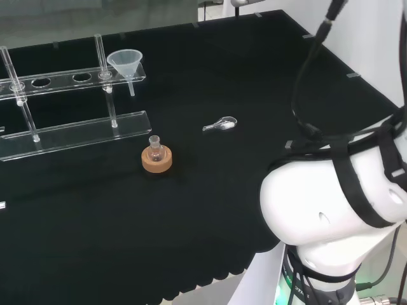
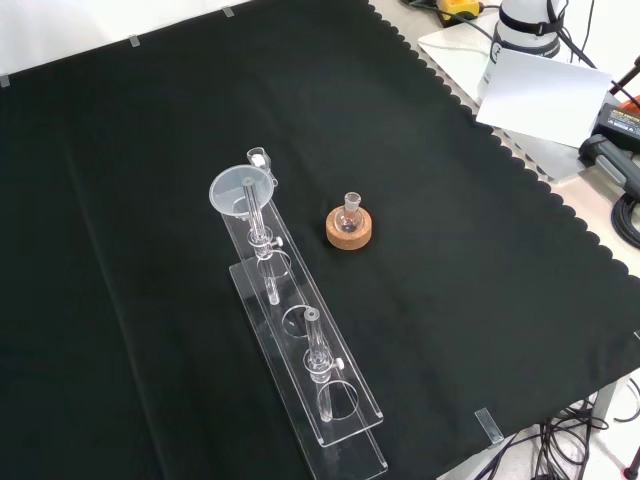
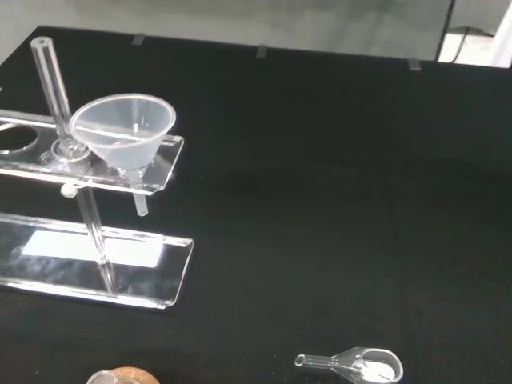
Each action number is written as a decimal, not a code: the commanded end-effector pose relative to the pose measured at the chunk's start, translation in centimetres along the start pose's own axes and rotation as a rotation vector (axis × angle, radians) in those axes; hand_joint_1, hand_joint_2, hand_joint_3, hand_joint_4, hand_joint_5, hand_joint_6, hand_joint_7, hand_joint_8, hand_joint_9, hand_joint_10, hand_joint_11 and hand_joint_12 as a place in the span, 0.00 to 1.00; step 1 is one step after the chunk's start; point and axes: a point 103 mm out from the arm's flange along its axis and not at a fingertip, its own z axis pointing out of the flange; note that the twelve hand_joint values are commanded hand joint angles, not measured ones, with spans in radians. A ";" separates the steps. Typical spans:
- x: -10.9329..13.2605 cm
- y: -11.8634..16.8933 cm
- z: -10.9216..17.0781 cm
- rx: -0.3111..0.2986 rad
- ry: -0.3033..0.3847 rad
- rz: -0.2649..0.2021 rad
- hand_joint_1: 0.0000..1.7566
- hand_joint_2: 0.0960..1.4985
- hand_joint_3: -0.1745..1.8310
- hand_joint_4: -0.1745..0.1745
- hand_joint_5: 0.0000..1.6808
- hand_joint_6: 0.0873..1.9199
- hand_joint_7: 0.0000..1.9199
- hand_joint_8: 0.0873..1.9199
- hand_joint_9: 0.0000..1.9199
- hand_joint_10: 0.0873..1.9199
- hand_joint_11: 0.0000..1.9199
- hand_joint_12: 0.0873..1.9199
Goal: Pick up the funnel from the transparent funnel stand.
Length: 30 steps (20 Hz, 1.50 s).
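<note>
I cannot tell whether my hand is released, clenched or grasping anything. My arm's white links point(image 1: 337, 210) bulk at the right of the head view, with black cables running over them.

The funnel point(image 1: 125, 62) sits in the stand point(image 1: 76, 130), its cone resting in the end hole of the upper shelf and its stem hanging down through it, clear of the base plate below. In the head view that end is the stand's right end, at the far left of the cloth point(image 1: 210, 210); in the front view the funnel point(image 2: 241, 190) is at the stand's far end. From the wrist, the funnel point(image 3: 124, 132) stands upright, just beside one of the stand's posts.

A small flask point(image 1: 154, 147) stands in a cork ring point(image 1: 156, 160) near the stand, on its near side in the head view. A clear spoon point(image 1: 220, 124) lies on the cloth to the right of the stand in that view, well apart from the funnel.
</note>
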 end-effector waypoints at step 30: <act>12.8 15.6 9.8 0.180 -0.045 -0.155 0.32 0.36 0.09 0.57 0.00 0.00 0.00 0.00 0.00 0.00 0.00 0.34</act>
